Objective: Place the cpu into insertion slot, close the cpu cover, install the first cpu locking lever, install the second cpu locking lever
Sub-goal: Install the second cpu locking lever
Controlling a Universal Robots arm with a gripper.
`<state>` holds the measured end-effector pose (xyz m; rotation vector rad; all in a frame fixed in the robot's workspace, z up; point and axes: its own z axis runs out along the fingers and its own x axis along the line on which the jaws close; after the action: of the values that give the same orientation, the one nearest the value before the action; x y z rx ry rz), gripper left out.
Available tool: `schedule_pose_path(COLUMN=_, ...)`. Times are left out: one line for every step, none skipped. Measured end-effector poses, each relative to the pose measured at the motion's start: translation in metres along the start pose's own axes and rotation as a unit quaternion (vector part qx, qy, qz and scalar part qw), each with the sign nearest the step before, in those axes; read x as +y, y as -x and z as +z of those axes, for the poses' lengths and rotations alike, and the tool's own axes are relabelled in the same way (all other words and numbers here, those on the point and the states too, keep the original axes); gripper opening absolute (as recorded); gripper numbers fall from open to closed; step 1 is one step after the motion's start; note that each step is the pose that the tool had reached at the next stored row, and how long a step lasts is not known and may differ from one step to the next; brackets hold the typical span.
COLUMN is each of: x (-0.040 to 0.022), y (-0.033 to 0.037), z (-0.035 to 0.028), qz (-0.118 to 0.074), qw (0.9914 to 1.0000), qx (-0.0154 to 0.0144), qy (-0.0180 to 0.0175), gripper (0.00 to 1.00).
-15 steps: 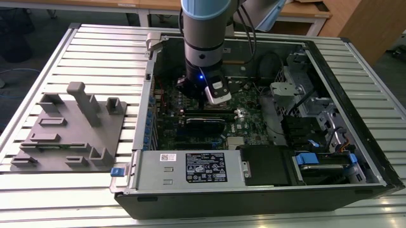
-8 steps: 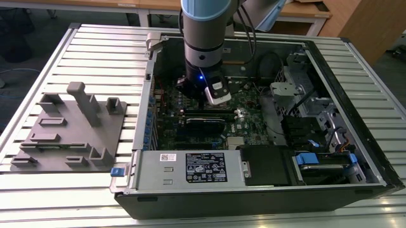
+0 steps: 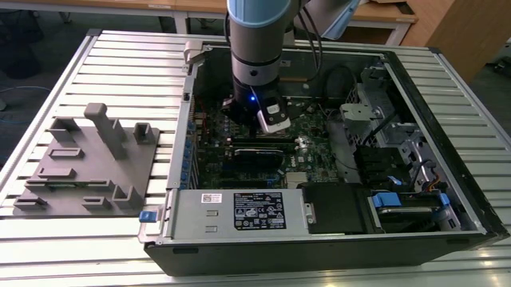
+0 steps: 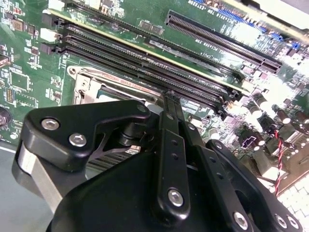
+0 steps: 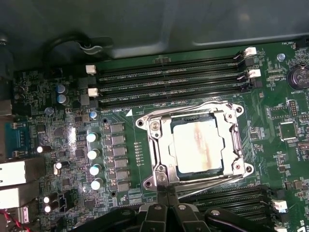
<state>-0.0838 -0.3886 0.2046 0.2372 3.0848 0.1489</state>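
In the first wrist view the cpu [image 5: 195,145], silver-grey, lies flat in the insertion slot [image 5: 146,123] on the green motherboard. The silver cpu cover [image 5: 158,145] lies down around it. One wire locking lever [image 5: 193,107] runs along the side toward the memory slots, and another lever [image 5: 212,180] runs along the opposite side. My gripper [image 5: 167,192] is shut, its tips together at the socket corner by that second lever's end. In the second wrist view the shut gripper [image 4: 170,99] stands over the socket's edge [image 4: 89,87]. In the exterior view the gripper [image 3: 271,124] hangs low inside the open case.
Long black memory slots [image 5: 169,77] run beside the socket. Capacitors [image 5: 94,154] stand close by. The case walls [image 3: 179,149] ring the board, with a grey power supply box [image 3: 239,209] at the front and drive bays [image 3: 399,161] on the exterior view's right. A grey fixture [image 3: 88,161] sits outside.
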Motion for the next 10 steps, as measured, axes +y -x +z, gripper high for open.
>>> schedule_pose_path(x=-0.0004, y=0.0000, z=-0.0001, qz=0.000, qw=1.00000, qx=0.0000, qy=0.0000, gripper=0.11)
schedule_pose_path(x=-0.0007, y=0.0000, z=-0.0001, qz=0.000, qw=1.00000, qx=0.0000, qy=0.0000, gripper=0.11)
schedule_pose_path(x=-0.0009, y=0.0000, z=-0.0001, qz=0.000, qw=1.00000, qx=0.0000, qy=0.0000, gripper=0.11)
schedule_pose_path(x=-0.0011, y=0.0000, z=-0.0002, qz=0.000, qw=1.00000, qx=0.0000, qy=0.0000, gripper=0.11)
schedule_pose_path(x=-0.0013, y=0.0001, z=-0.0002, qz=0.000, qw=1.00000, qx=0.0001, qy=0.0004, gripper=0.11)
schedule_pose_path(x=-0.0016, y=0.0001, z=-0.0002, qz=0.000, qw=1.00000, qx=0.0002, qy=0.0010, gripper=0.11)
schedule_pose_path(x=-0.0018, y=0.0002, z=-0.0002, qz=0.000, qw=1.00000, qx=0.0003, qy=0.0017, gripper=0.11)
schedule_pose_path(x=-0.0021, y=0.0002, z=-0.0002, qz=0.000, qw=0.99999, qx=0.0005, qy=0.0032, gripper=0.11)
schedule_pose_path(x=-0.0024, y=0.0003, z=-0.0002, qz=0.000, qw=0.99998, qx=0.0009, qy=0.0057, gripper=0.11)
schedule_pose_path(x=-0.0028, y=0.0003, z=-0.0001, qz=0.000, qw=0.99996, qx=0.0012, qy=0.0084, gripper=0.11)
